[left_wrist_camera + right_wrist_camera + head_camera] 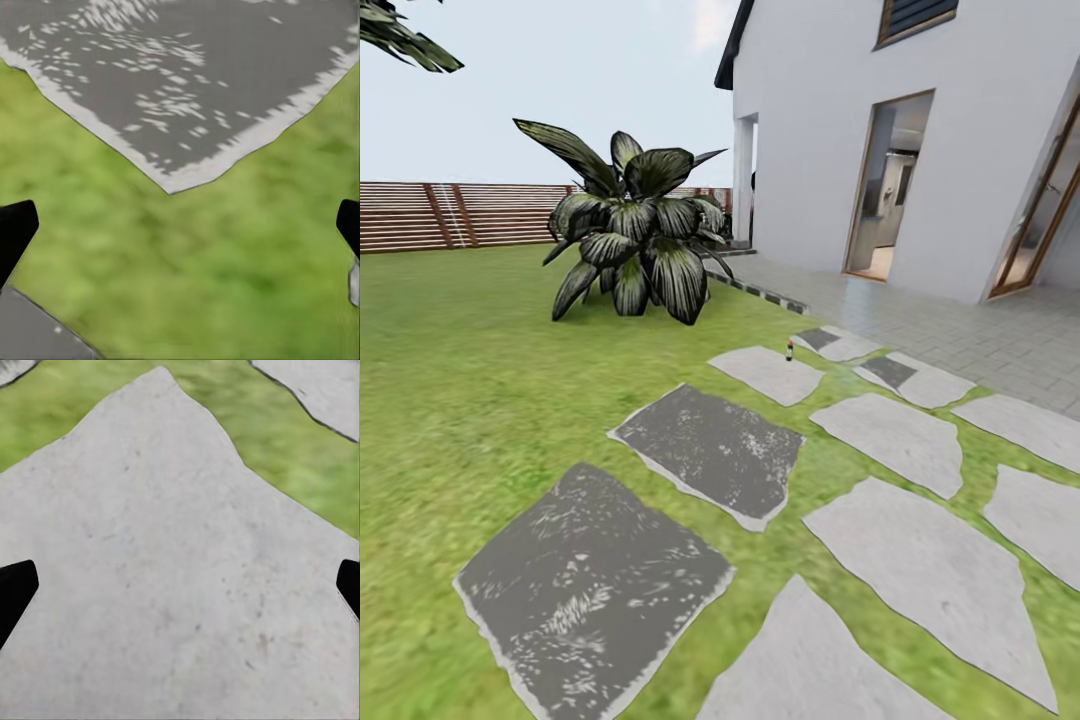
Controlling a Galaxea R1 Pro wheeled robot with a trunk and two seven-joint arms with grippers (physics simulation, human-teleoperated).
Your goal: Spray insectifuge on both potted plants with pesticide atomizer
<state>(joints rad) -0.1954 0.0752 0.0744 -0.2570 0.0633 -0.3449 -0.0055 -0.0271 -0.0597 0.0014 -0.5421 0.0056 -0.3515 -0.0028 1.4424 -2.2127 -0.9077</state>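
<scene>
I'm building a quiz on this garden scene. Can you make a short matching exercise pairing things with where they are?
Things:
1. pesticide atomizer
2. big dark-leaved plant
3. slatted fence
4. open doorway

Places:
A. in the white house wall
B. along the far edge of the lawn
C. upright at the edge of a pale stepping stone
D. on the grass, before the house corner

Pairs: 1-C, 2-D, 3-B, 4-A

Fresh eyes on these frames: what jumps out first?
The big dark plant with broad striped leaves on the lawn left of centre draws the eye first, with the brown slatted wooden fence behind it. Next comes the path of flat grey stepping stones running up the grass towards the white house at right. A tiny dark bottle, likely the atomizer, stands upright at the edge of a far stone.
</scene>
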